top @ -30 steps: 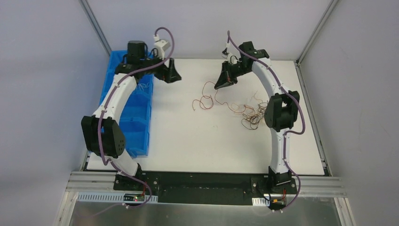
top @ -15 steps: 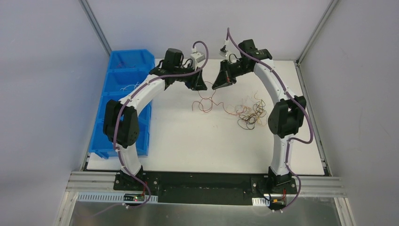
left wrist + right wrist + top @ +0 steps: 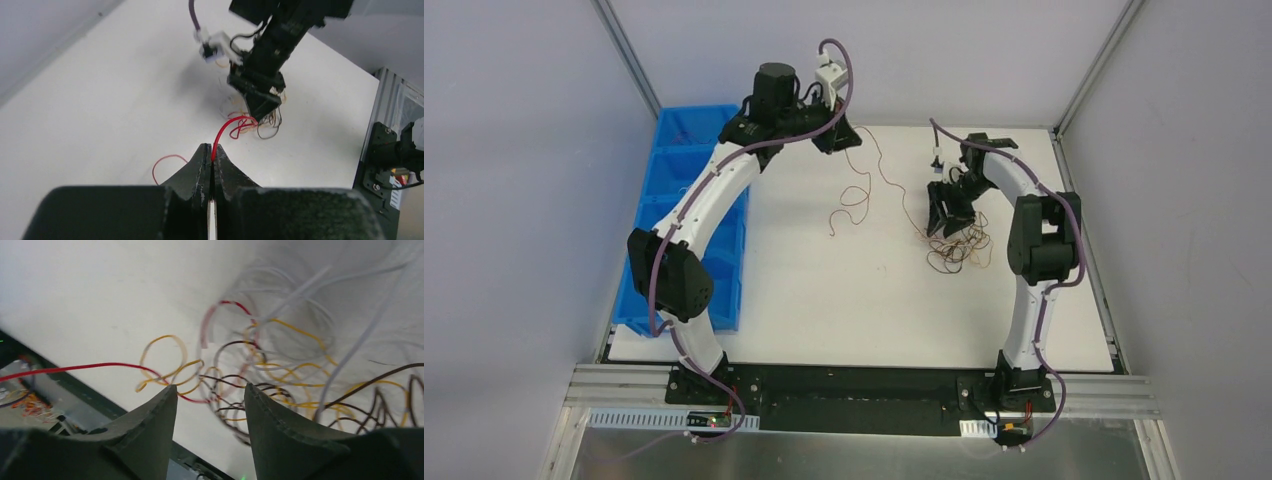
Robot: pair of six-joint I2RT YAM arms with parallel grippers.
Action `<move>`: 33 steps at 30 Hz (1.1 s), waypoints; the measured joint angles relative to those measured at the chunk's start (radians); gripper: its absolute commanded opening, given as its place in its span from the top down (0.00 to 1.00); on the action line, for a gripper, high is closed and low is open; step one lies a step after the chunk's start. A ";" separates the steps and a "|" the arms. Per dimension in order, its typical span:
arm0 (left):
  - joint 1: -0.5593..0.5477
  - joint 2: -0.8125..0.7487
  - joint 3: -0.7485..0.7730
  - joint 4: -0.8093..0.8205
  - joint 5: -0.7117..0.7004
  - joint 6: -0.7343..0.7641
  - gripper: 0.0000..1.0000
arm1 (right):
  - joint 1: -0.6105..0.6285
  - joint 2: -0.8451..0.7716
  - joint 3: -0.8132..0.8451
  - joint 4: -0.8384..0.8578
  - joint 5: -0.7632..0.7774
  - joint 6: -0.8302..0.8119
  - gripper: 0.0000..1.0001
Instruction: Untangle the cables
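Note:
The cables are thin wires in red, yellow, black and white. Most lie in a tangle [image 3: 957, 250] on the white table [image 3: 844, 290], right of centre. My left gripper [image 3: 838, 135] is raised at the far middle, shut on one red cable [image 3: 220, 137] that hangs down in loops [image 3: 865, 187] and runs over to the tangle [image 3: 260, 125]. My right gripper [image 3: 944, 215] points down just above the tangle's left edge. In its wrist view, the right gripper [image 3: 210, 390] is open with nothing between its fingers, and the looping cables [image 3: 280, 370] and the taut red strand [image 3: 75, 367] lie beyond.
A row of blue bins [image 3: 686, 135] stands along the table's left edge, behind the left arm. Grey walls and a metal frame [image 3: 629, 55] enclose the table. The aluminium base rail [image 3: 844, 385] runs along the near edge.
The left arm swung from the bins to the middle, shut on the red cable and lifted it toward the back. The right gripper opened, let that cable go and dropped to the tangle.

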State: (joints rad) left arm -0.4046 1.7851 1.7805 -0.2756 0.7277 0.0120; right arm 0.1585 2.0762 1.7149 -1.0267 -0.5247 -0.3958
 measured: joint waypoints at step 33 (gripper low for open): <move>0.362 0.154 0.711 0.069 -0.386 0.133 1.00 | -0.108 0.111 0.099 -0.156 0.119 -0.241 0.51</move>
State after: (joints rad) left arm -0.0425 1.9388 2.4916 -0.2062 0.3416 0.1448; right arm 0.0509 2.1876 1.8141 -1.1828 -0.4061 -0.6373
